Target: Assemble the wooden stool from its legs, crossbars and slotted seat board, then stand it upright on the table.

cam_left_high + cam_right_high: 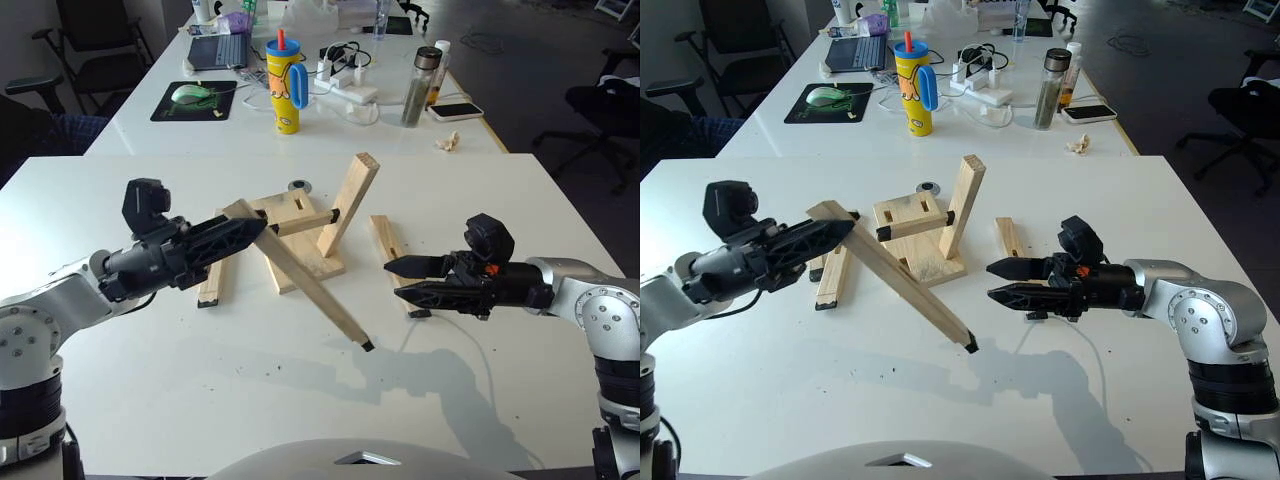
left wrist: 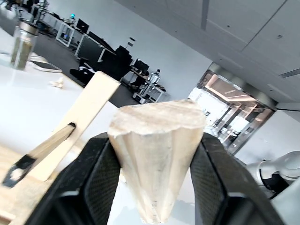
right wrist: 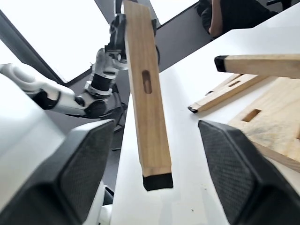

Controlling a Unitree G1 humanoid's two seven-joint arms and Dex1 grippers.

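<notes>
**Leg held over the board, ready for a slot**

The left gripper (image 1: 258, 228) is clamped on the top end of a long pale wooden leg with a black foot cap (image 1: 312, 288). It slants the leg down across the flat slotted seat board (image 1: 930, 258), probably to aim it at a slot. A second wooden leg (image 1: 350, 200) stands tilted in the board, with a crossbar (image 1: 300, 223) jutting from it. The right gripper (image 1: 391, 279) hovers spread and empty beside a loose wooden piece (image 1: 385, 240), likely placed to steady the work.

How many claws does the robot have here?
2. The left gripper is clamped on a wooden leg; the right gripper hangs open above the table.
</notes>
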